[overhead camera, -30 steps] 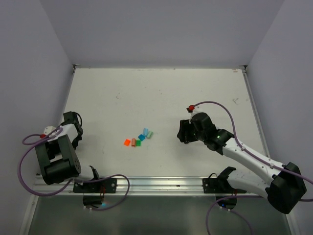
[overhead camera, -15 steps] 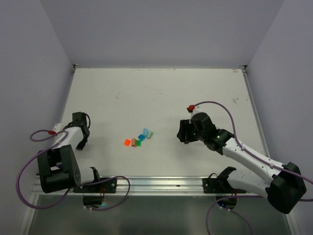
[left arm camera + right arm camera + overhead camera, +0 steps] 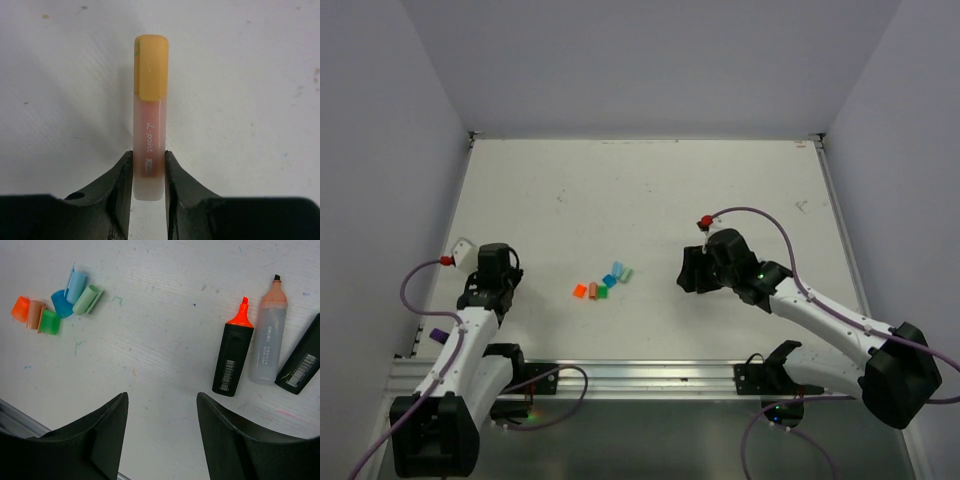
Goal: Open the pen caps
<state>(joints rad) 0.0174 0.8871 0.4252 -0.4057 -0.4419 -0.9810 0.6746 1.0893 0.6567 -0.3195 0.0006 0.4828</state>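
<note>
since the earlier frames the left arm has unfolded from beside its base and swung out over the table (image 3: 650,190), while the right arm has only edged a little.

the left gripper (image 3: 148,165) is clamped on the lower end of a pale pink marker (image 3: 148,142). its fingers (image 3: 125,172) press both sides of the barrel. the yellow cap (image 3: 151,67) is on the far end of that marker, not yet pulled. the marker's long axis runs straight out from the jaws, so the cap points directly away from the left wrist, clear of the fingers.

toward the middle of the table lies the heap of loose caps (image 3: 603,285), already off their pens: orange, peach, green, blue, light blue and mint, touching or just beside one another.

further right the right gripper (image 3: 690,272) hovers with its jaws spread and nothing between them. under it lie three uncapped markers: a black one with an orange tip (image 3: 231,357), a clear grey one (image 3: 269,340) just beside it, and another black body (image 3: 303,362).

the free right gripper is well apart from the yellow cap, beyond the heap. the left gripper will likely carry the marker right, over to it, so it can take the cap along the marker's axis.
</note>
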